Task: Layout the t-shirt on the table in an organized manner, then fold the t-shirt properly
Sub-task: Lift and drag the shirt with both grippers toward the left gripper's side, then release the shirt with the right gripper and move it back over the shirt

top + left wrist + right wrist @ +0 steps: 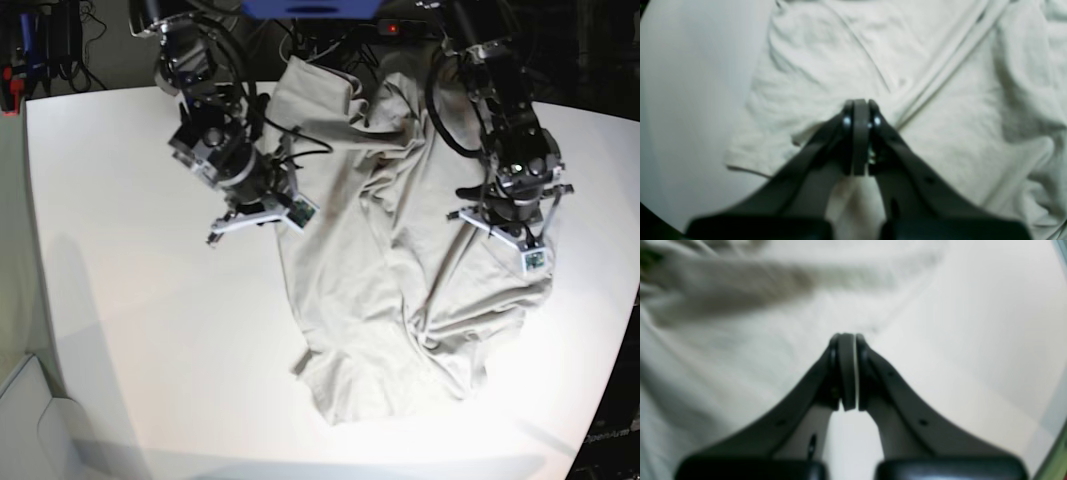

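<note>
The right wrist view is blurred. The t-shirt [390, 270] lies crumpled on the counter [130, 300], its top cut off. Left hand [860, 103] and right hand [846, 336], both clenched empty, hover above the t-shirt's edges.

Soft cloth on a smooth white top

We see the t-shirt [380, 290] as matt, creased woven-looking cotton with stitched hems; the table [130, 250] is smooth, white and catches glare along its near edge; the left gripper [860, 110] and right gripper [847, 343] look like dull dark plastic with small shiny screws.
</note>
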